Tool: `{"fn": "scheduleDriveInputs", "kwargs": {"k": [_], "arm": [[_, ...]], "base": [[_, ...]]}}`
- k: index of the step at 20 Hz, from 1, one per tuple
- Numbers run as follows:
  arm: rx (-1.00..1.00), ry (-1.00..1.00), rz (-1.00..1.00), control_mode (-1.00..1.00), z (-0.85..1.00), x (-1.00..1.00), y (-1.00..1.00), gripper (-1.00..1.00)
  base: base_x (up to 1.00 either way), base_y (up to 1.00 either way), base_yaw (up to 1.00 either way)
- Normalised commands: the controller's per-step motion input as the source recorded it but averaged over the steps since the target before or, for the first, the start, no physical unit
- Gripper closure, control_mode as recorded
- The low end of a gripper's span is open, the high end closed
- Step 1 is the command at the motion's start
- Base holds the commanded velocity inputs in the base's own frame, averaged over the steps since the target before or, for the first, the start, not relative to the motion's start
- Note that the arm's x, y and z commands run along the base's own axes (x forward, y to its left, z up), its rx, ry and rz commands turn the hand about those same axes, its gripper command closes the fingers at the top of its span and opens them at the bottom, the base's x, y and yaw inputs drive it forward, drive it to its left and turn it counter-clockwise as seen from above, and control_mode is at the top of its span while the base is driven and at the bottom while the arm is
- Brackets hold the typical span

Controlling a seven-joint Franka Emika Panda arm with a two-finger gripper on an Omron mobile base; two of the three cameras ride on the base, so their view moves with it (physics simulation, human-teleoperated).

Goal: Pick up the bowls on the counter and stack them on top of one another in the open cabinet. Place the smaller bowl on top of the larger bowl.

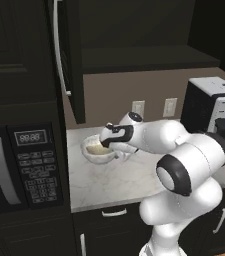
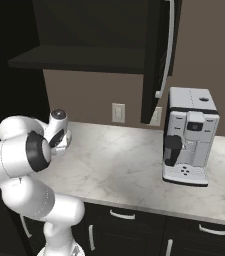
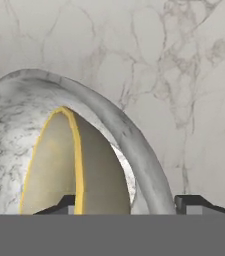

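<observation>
White arm folded forward and low, claw (image 3: 121, 205) angled down — fingers partly apart

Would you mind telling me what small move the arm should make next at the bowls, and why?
Probably finish closing the tool on the grey bowl's rim. In the hand view the fingertips straddle that rim, one inside by the yellow bowl nested in it, one outside over the counter; nothing looks gripped yet.
</observation>
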Motion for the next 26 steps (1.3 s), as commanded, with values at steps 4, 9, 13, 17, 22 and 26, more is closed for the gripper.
{"fn": "scheduleDriveInputs", "kwargs": {"k": [4, 9, 13, 17, 22, 26], "arm": [[0.0, 0.02, 0.0, -1.0, -0.07, 0.0, 0.06, 1.0], [0.01, -0.04, 0.0, -1.0, 0.07, -0.13, 0.0, 1.0], [0.03, -0.06, 0.0, -1.0, 0.25, -0.28, -0.01, 1.0], [0.03, -0.06, 0.01, -1.0, 0.4, -0.32, -0.14, 1.0], [0.03, -0.03, 0.0, -1.0, 0.55, -0.33, -0.2, 1.0], [0.01, 0.0, 0.0, -1.0, 0.67, -0.26, -0.23, 1.0]], "base": [[0.0, 0.0, 0.0], [0.0, 0.0, 0.0], [0.0, 0.0, 0.0], [0.0, 0.0, 0.0], [0.0, 0.0, 0.0], [0.0, 0.0, 0.0]]}}
